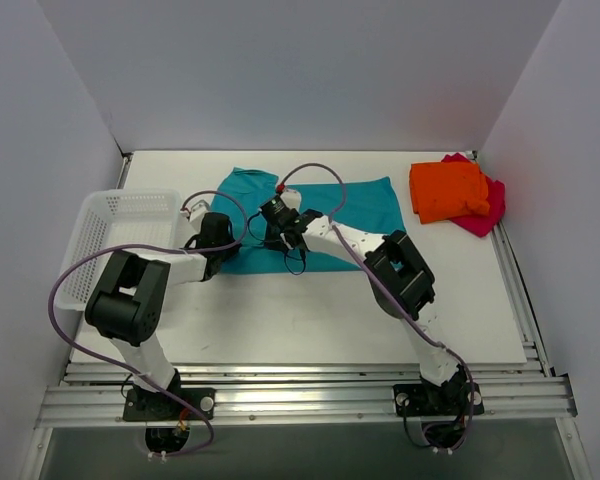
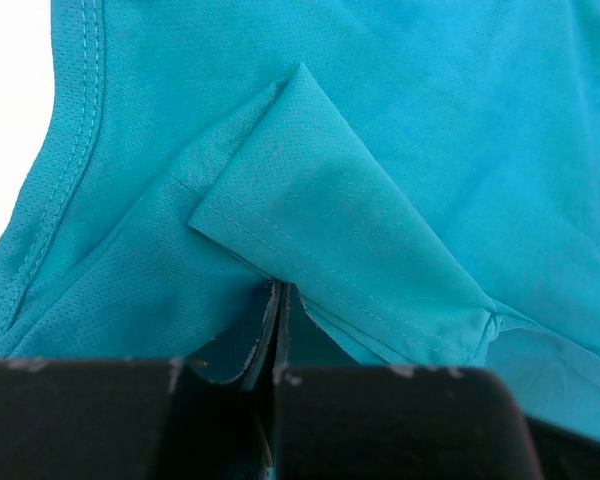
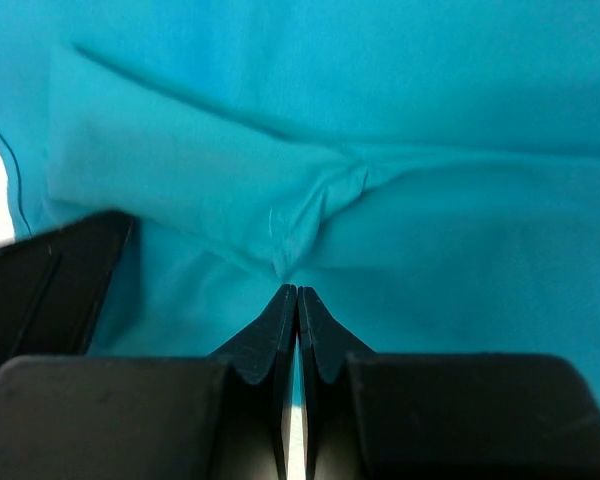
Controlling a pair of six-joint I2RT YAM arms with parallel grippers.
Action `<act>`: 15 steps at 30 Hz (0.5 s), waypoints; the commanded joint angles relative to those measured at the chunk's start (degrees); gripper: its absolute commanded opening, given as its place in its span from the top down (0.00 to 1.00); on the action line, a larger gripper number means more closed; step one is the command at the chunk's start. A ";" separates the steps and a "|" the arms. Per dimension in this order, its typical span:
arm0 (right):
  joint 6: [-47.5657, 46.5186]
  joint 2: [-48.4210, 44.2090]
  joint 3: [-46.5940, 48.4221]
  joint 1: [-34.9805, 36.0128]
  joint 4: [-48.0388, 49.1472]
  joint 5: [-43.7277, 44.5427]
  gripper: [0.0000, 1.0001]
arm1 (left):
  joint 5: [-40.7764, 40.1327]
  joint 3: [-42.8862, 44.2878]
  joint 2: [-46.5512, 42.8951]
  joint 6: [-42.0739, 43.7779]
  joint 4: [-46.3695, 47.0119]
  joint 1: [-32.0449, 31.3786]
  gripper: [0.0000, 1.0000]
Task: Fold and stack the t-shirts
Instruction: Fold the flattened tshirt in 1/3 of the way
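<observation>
The teal-blue t-shirt (image 1: 365,205) lies spread across the middle of the table. My left gripper (image 1: 212,243) is over its left part, shut, with a folded sleeve (image 2: 320,230) coming out of its tips (image 2: 278,298). My right gripper (image 1: 280,228) is over the shirt's middle left, shut on a puckered pinch of the teal cloth (image 3: 310,215) at its tips (image 3: 296,292). The orange t-shirt (image 1: 447,190) lies folded on the magenta-pink t-shirt (image 1: 490,208) at the back right.
A white mesh basket (image 1: 120,235) stands at the left edge of the table, close to my left arm. Both arms reach over the table's middle, their cables looping above the teal shirt. White walls close in the left, back and right sides.
</observation>
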 commanded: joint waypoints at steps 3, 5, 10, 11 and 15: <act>1.67 -4.66 -2.02 3.71 -0.41 0.20 1.00 | 1.40 2.52 1.77 0.81 3.86 0.48 0.98; 1.67 -4.40 -1.76 4.24 -0.50 0.11 1.00 | 1.49 2.70 2.65 0.55 3.51 0.48 0.98; 1.67 -3.61 -0.71 5.04 -0.32 0.11 1.00 | 1.31 2.61 4.06 -0.07 3.34 0.48 0.98; 1.67 -3.08 -0.53 5.12 -0.32 0.20 1.00 | 1.40 2.53 4.23 -0.16 3.51 0.48 0.98; 1.32 -0.80 1.49 4.95 -0.58 0.55 1.00 | 1.40 1.91 3.80 -0.16 3.78 0.48 0.98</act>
